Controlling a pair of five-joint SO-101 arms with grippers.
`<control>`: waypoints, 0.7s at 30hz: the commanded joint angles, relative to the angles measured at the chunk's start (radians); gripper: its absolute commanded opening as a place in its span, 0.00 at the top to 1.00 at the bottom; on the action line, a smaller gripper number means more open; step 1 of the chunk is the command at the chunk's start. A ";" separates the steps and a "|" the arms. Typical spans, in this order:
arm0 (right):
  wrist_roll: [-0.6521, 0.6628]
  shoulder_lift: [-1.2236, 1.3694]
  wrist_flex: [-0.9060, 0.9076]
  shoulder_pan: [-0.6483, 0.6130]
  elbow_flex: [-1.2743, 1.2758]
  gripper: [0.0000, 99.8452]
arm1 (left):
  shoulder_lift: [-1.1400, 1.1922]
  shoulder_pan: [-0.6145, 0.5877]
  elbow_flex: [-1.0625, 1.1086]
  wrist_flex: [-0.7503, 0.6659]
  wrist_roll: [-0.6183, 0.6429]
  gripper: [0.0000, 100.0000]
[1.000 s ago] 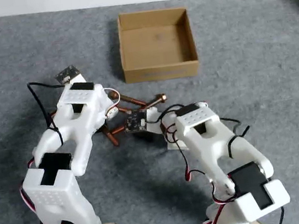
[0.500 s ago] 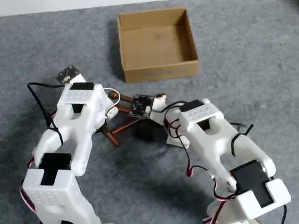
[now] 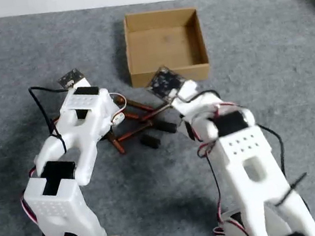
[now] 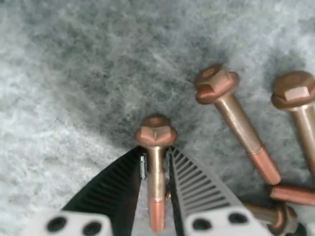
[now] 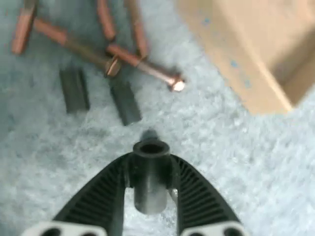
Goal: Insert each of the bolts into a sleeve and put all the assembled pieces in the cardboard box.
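Grips a bolt (image 4: 156, 135) by the shank in the left pincer (image 4: 155, 153), narrow around it, hex head just past the tips, over the grey worktop (image 4: 74, 73). Shows two other bolts (image 4: 236, 123) flat on the worktop at 2 and 3 o'clock of that head, near it but apart. Clamps a dark sleeve (image 5: 149, 184) in the right pincer (image 5: 150, 160), bore end out past the tips, above the worktop. From above, places the box (image 3: 169, 76) at 12 o'clock of the worktop and the right wrist at 6 o'clock of it, just beside the front wall. Finds the bolt pile (image 3: 133, 133) at 7 o'clock of the box, between the two arms, partly under the left arm. Lays two loose sleeves (image 3: 167, 126) on the worktop at 4 o'clock of the pile, side by side and apart from each other. In the right wrist view, sets one bolt head right at a loose sleeve's end; cannot tell whether touching.
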 commanded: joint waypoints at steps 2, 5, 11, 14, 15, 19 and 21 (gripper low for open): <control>-0.138 -0.153 0.001 0.018 0.079 0.99 | -0.012 -0.016 -0.022 -0.003 -0.078 0.99; -0.196 -0.236 -0.001 0.019 0.157 0.99 | -0.016 -0.015 -0.033 -0.003 -0.087 0.99; -0.311 -0.463 -0.001 0.018 0.259 0.99 | -0.185 -0.004 -0.028 -0.003 -0.123 1.00; -0.344 -0.582 -0.001 0.013 0.325 0.99 | -0.291 0.012 0.018 -0.003 -0.124 1.00; -0.353 -0.622 -0.002 0.013 0.348 0.99 | -0.320 0.013 0.025 -0.003 -0.124 1.00; -0.373 -0.762 -0.050 0.012 0.464 0.99 | -0.407 0.012 0.056 -0.003 -0.126 1.00; -0.373 -0.822 -0.071 0.010 0.532 0.99 | -0.437 0.022 0.087 -0.003 -0.149 1.00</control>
